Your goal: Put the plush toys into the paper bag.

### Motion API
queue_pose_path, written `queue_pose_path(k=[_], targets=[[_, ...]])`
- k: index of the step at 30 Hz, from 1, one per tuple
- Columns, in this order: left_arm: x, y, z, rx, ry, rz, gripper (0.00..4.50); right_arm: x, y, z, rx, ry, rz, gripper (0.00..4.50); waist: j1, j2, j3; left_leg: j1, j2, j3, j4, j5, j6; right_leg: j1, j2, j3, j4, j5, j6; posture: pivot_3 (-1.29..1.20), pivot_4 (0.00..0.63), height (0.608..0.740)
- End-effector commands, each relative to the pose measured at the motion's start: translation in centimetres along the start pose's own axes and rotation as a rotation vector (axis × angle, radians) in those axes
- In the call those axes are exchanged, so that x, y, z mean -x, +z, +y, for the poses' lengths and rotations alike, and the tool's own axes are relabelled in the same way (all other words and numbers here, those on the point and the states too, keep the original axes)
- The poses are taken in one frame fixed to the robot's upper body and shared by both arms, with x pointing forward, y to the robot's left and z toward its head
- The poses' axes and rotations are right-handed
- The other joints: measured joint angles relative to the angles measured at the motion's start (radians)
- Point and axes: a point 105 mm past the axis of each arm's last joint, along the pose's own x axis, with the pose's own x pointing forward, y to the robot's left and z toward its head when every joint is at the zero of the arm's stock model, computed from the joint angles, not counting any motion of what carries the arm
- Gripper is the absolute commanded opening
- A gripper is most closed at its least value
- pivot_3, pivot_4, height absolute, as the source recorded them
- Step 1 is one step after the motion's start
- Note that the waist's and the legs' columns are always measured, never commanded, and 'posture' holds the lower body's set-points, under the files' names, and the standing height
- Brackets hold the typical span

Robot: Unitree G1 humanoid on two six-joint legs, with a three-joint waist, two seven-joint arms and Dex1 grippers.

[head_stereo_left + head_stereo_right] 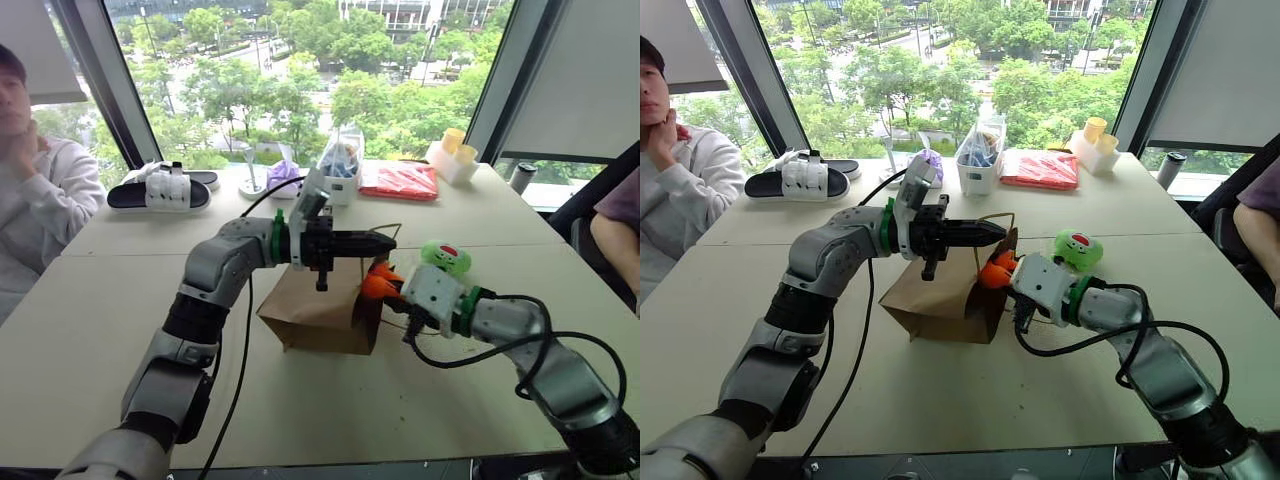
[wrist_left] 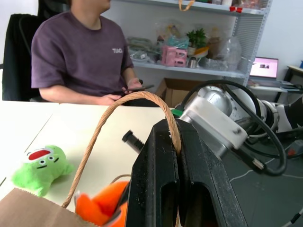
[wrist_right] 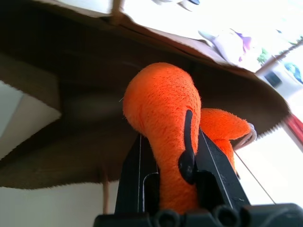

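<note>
You see one paper bag on the desk. Your left claw pinches its handle. Of two plush toys, your right claw grips the orange toy at the bag's mouth; the green toy sits beside the bag.

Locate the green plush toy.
In the left eye view the green plush toy sits on the table, right of the paper bag, just behind the right gripper.
</note>
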Motion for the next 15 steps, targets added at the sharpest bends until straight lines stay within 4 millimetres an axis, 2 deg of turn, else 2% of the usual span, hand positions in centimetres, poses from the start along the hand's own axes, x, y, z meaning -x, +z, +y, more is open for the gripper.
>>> queue_pose_path(k=[1, 7, 12, 14, 15], targets=[[-0.4, 1.4, -0.6, -0.046, -0.03, -0.033, 0.0, -1.3, 0.6, 0.0, 0.184, 0.048, -0.012, 0.01, 0.0, 0.0, 0.0, 0.0, 0.0, 0.0, 0.0, 0.0, 0.0, 0.0, 0.0, 0.0, 0.0, 0.0, 0.0, 0.0, 0.15, 0.74], [-0.7, 1.2, -0.8, -0.037, -0.035, -0.041, 0.0, -3.5, 1.2, 0.1, 0.437, 0.128, -0.039, 0.01, -0.001, 0.0, 0.0, 0.0, 0.0, 0.0, 0.0, 0.002, -0.004, 0.0, 0.0, 0.0, 0.0, 0.0, 0.0, 0.0, 0.15, 0.74], [-0.8, 1.2, -0.8, -0.029, -0.033, -0.053, 0.0, -4.6, 0.8, 1.1, 0.507, 0.201, -0.052, 0.01, -0.001, 0.0, 0.0, 0.0, 0.0, 0.0, 0.0, 0.003, -0.005, 0.0, 0.0, 0.0, 0.0, 0.0, 0.0, 0.0, 0.15, 0.74], [-0.9, 1.2, -0.8, -0.029, -0.028, -0.057, 0.0, -4.8, 0.9, 0.9, 0.506, 0.187, -0.06, 1.03, -0.001, 0.0, 0.0, 0.0, 0.0, 0.0, 0.0, 0.003, -0.005, 0.0, 0.0, 0.0, 0.0, 0.0, 0.0, 0.0, 0.15, 0.74], [-0.8, 1.2, -0.7, -0.029, -0.025, -0.058, 0.0, -4.8, 0.8, 0.7, 0.495, 0.187, -0.057, 1.38, -0.001, 0.0, 0.0, 0.0, 0.0, 0.0, 0.0, 0.003, -0.005, 0.0, 0.0, 0.001, 0.0, 0.0, 0.0, 0.0, 0.15, 0.74]])
